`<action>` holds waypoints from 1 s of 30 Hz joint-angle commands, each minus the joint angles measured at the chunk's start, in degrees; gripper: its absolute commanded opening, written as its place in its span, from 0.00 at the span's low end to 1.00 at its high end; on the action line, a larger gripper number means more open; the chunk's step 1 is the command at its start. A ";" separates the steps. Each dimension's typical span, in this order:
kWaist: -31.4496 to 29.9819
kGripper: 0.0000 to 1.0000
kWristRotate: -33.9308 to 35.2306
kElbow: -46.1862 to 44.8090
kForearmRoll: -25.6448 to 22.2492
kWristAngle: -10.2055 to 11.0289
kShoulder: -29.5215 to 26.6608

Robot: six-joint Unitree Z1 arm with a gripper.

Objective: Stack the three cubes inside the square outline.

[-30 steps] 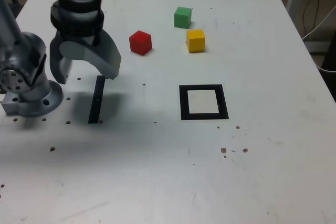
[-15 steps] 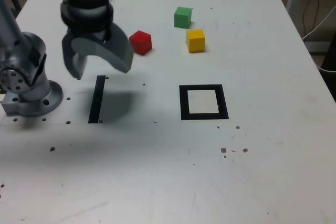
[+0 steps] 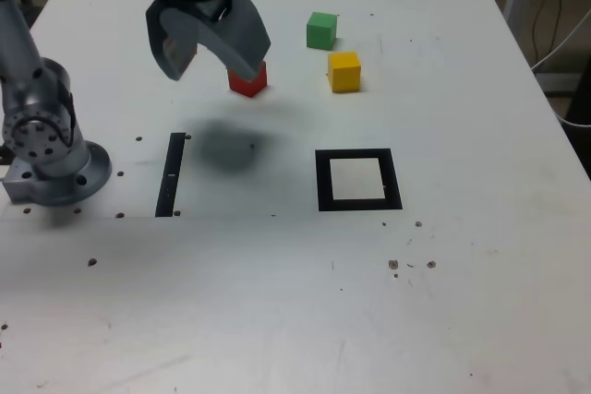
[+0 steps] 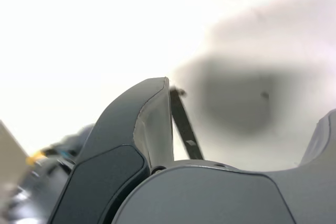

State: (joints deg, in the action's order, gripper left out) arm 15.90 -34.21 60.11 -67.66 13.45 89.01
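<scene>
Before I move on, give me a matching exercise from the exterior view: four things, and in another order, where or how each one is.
Things
1. red cube
2. green cube
3. square outline
4. jaws

Places or states
A. nearer the exterior view's bottom than any cube, nothing inside
B. open, nothing between them
C. partly hidden behind the gripper
D. farther toward the exterior view's top than the yellow cube

Pairs
1-C, 2-D, 3-A, 4-B

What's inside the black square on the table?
Only bare white tabletop shows inside the black square. No cube is in there, and nothing covers it, so no part is hidden.
</scene>
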 commanded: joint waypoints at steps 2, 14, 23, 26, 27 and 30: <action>2.86 0.94 -4.85 0.26 -0.08 1.72 2.12; 5.11 0.92 -10.54 2.63 1.74 2.90 6.44; 5.98 0.91 -10.94 5.35 2.44 3.24 14.92; 6.57 0.91 -10.97 5.90 2.57 3.42 15.44; 6.72 0.92 -10.97 5.95 2.70 3.48 15.46; 7.31 0.94 -10.94 5.75 3.34 3.65 15.36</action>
State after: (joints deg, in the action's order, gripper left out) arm 22.93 -45.08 65.91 -64.64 16.96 104.24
